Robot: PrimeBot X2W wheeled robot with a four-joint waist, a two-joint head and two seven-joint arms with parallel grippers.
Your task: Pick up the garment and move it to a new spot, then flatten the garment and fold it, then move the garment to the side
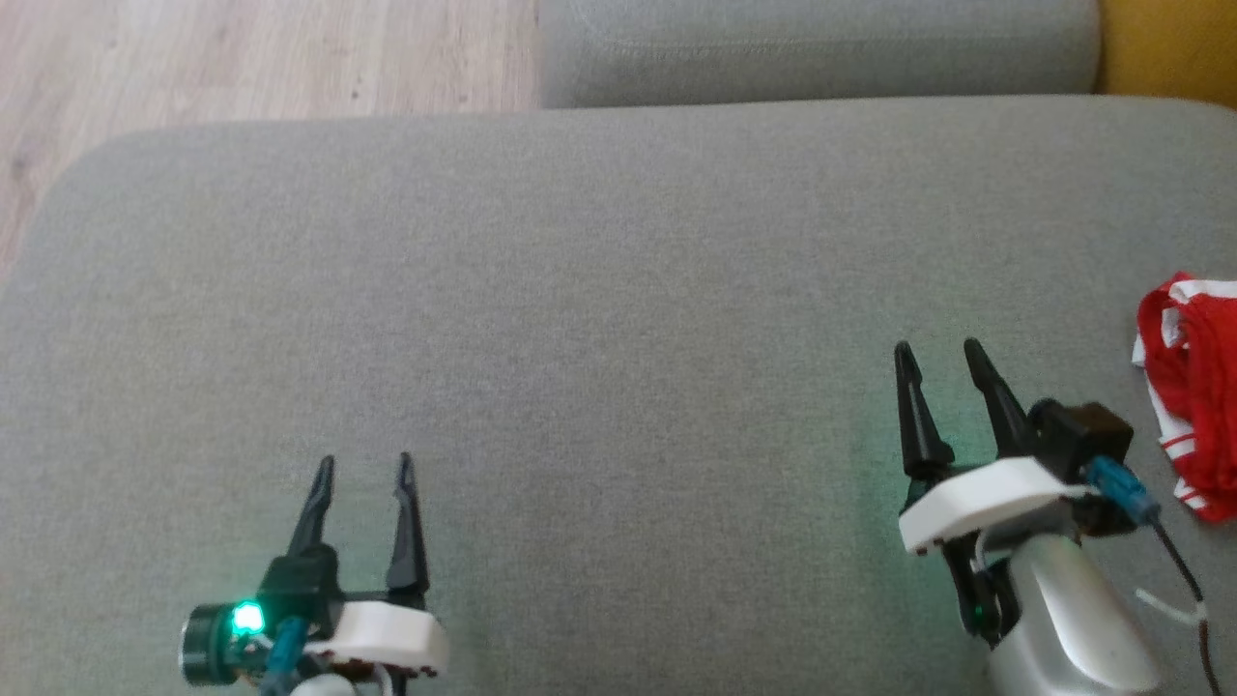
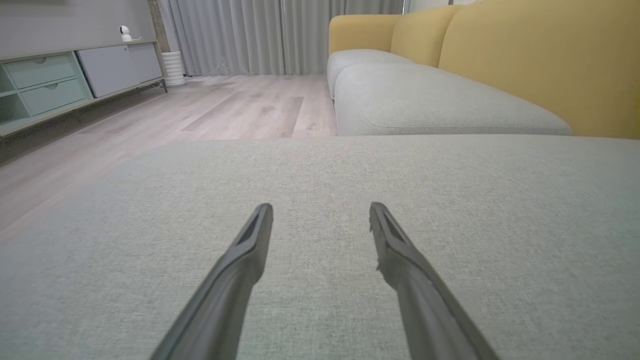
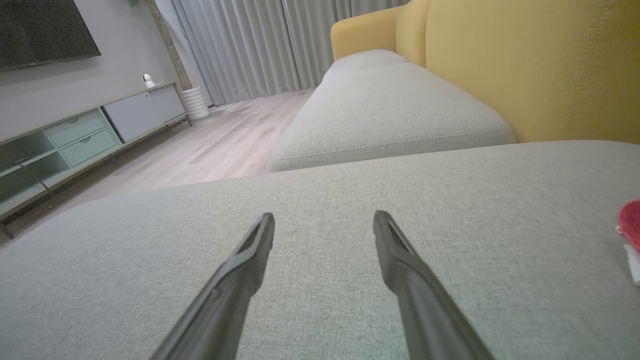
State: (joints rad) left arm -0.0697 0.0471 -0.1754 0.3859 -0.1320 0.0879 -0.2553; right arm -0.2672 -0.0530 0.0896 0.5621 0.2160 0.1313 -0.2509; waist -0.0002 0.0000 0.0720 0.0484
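You see a red garment (image 1: 1198, 387) with white stripes. The cushion (image 1: 599, 290) is plain grey, the sofa back (image 2: 540, 60) yellow, the floor (image 1: 242, 58) pale wood, the curtains (image 2: 250, 35) grey, the drawers (image 2: 45, 82) light green.

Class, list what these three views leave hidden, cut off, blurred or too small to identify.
1) The garment: head view, cut by the right edge; kind and full shape unknown.
2) Same garment, right wrist view: a blurred red sliver at the edge.
3) The white device on the cabinet: left wrist view, too small to identify.
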